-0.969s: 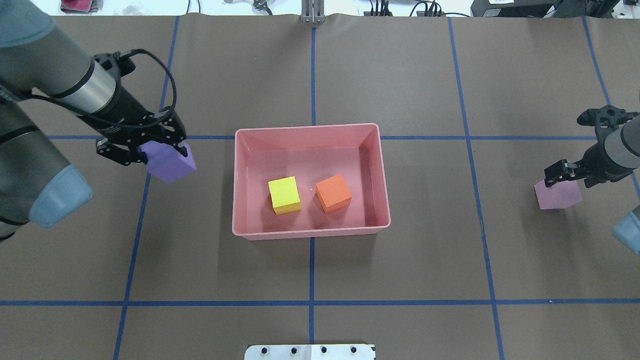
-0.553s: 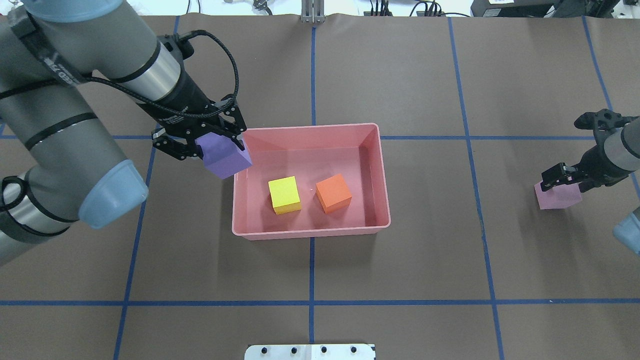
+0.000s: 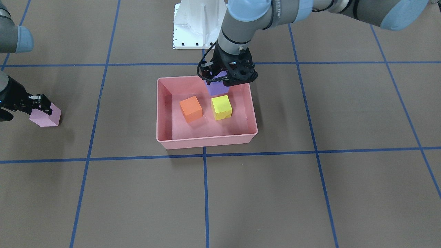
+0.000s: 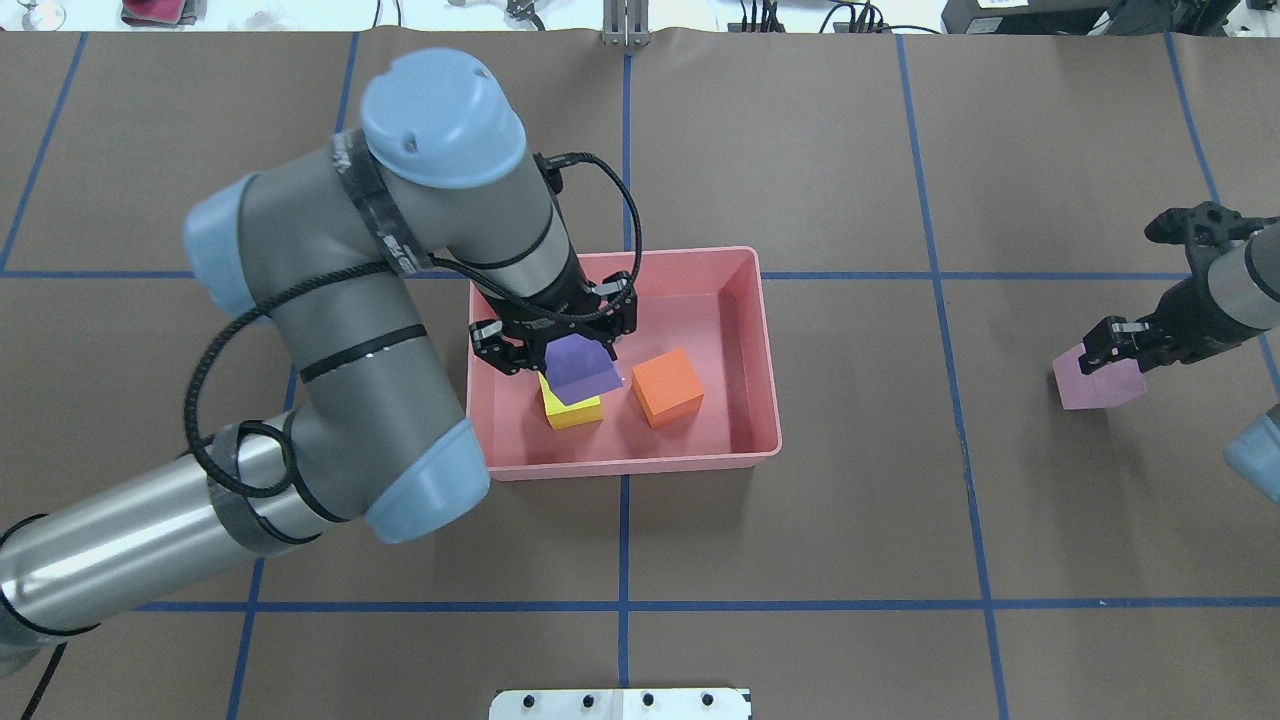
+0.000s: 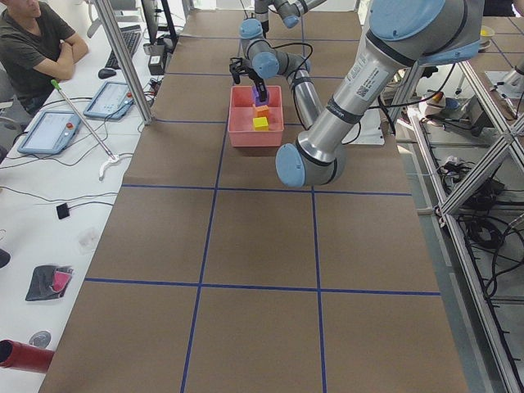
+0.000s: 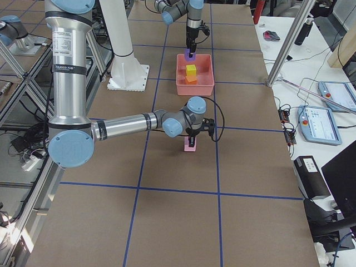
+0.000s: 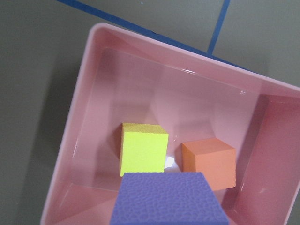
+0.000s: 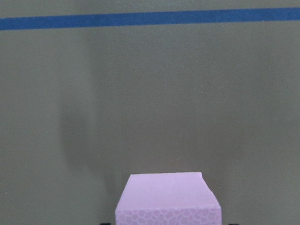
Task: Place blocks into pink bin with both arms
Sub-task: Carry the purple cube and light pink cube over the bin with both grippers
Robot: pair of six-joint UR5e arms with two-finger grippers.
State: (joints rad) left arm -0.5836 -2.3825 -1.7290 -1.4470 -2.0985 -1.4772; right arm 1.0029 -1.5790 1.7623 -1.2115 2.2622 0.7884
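Observation:
My left gripper [image 4: 560, 348] is shut on the purple block [image 4: 582, 370] and holds it above the pink bin [image 4: 620, 464], partly over the yellow-green block [image 4: 575, 411]. The orange block [image 4: 667, 387] lies beside that on the bin floor. The left wrist view shows the purple block [image 7: 168, 199], the yellow-green block [image 7: 143, 149] and the orange block [image 7: 208, 161]. My right gripper [image 4: 1118, 345] is closing on the light pink block [image 4: 1095, 383] far right of the bin, low at the table. In the front view the left gripper [image 3: 229, 77] is over the bin [image 3: 206, 141].
The table is brown paper with blue tape lines. The white pedestal base [image 3: 196, 24] stands behind the bin on the robot's side. A seated operator [image 5: 33, 49] and tablets are beside the table's far long edge.
My left arm has swung right, carrying the purple block from left of the bin over its rim to above the yellow-green block. My right gripper has shifted the light pink block slightly toward the bin.

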